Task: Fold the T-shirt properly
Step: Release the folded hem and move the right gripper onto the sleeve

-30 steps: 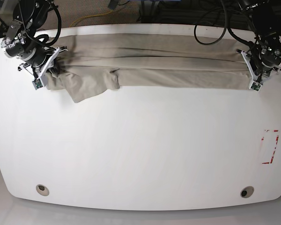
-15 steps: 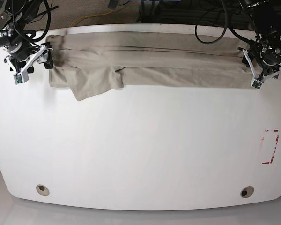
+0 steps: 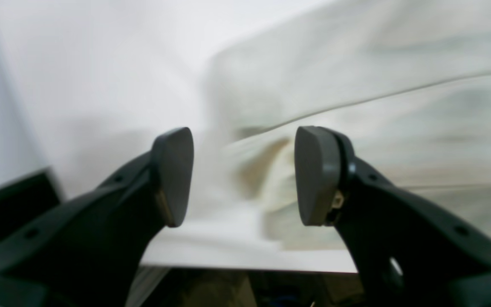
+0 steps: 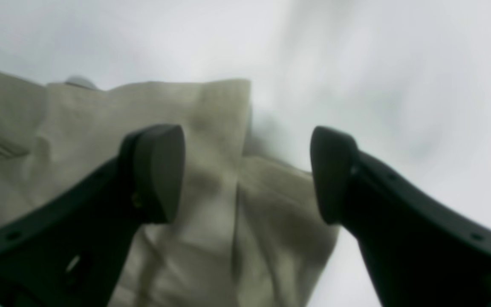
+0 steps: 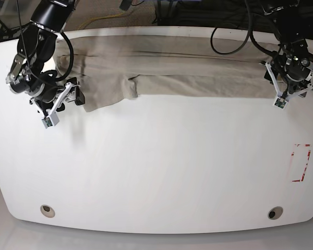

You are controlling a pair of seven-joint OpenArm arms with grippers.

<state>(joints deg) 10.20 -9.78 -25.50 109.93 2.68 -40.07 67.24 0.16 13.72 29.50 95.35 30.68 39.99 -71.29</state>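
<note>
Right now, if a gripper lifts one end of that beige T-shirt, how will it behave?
The T-shirt would probably sag and drape rather than hold its shape: it lies in soft wrinkles and folded layers. It looks light, so it should lift easily. Stacked layers at the sleeve end may slide apart unless all are pinched together.

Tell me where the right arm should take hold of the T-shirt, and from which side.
Probably the loose sleeve corner of the T-shirt that hangs toward the table's near side. It lies flat and free, so come from the bare table in front, sliding the right tool, now open, under its edge.
</note>
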